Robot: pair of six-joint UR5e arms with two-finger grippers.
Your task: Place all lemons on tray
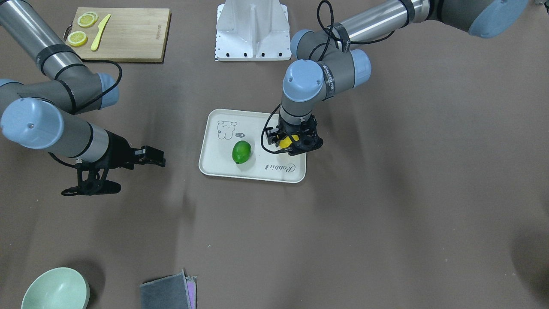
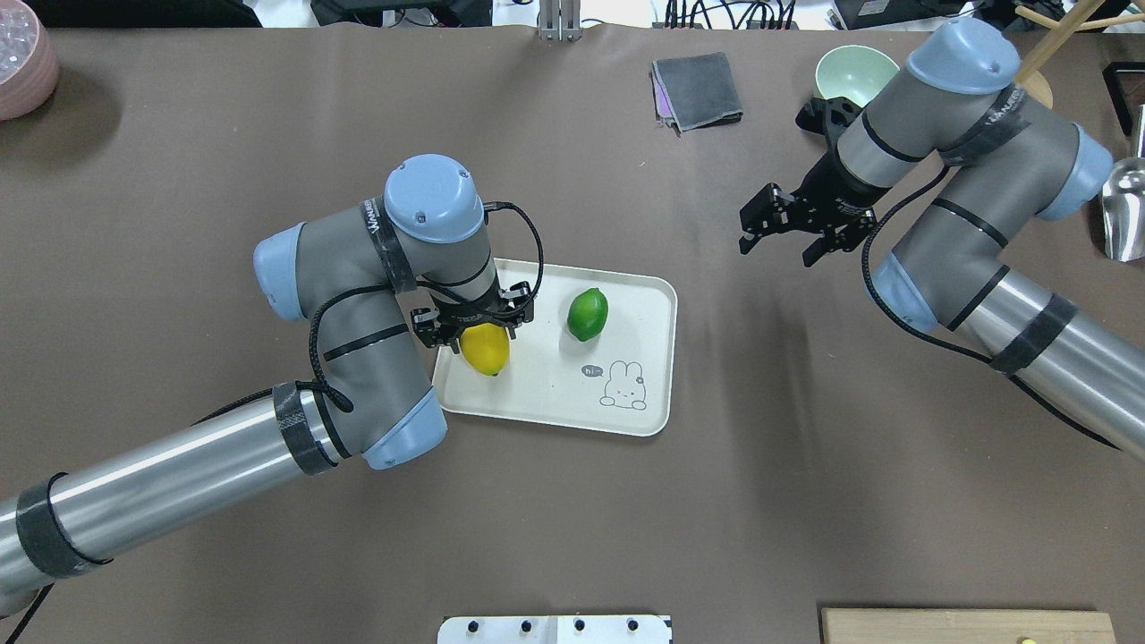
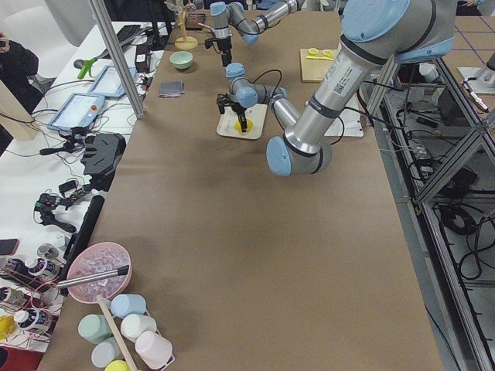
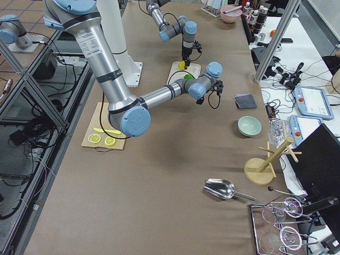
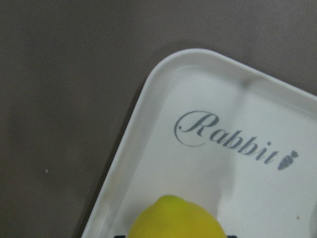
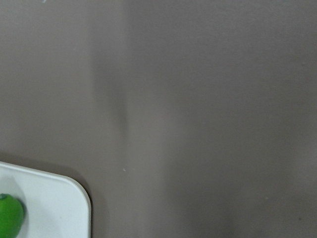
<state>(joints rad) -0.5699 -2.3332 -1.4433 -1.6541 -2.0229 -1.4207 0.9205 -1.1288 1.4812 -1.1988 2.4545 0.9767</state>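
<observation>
The cream-white tray with "Rabbit" script lies mid-table. The green lemon rests on it near the drawing. My left gripper points straight down over the tray's script end, opening to release the yellow lemon, low over the tray. In the overhead view the yellow lemon shows under the left gripper, beside the green lemon. The left wrist view shows the yellow lemon over the tray. My right gripper is open and empty, off to the side of the tray.
A bamboo cutting board with lemon slices and a yellow knife lies at the robot's side. A green bowl and a folded grey cloth sit at the far edge. A pink bowl and a metal scoop are at the corners.
</observation>
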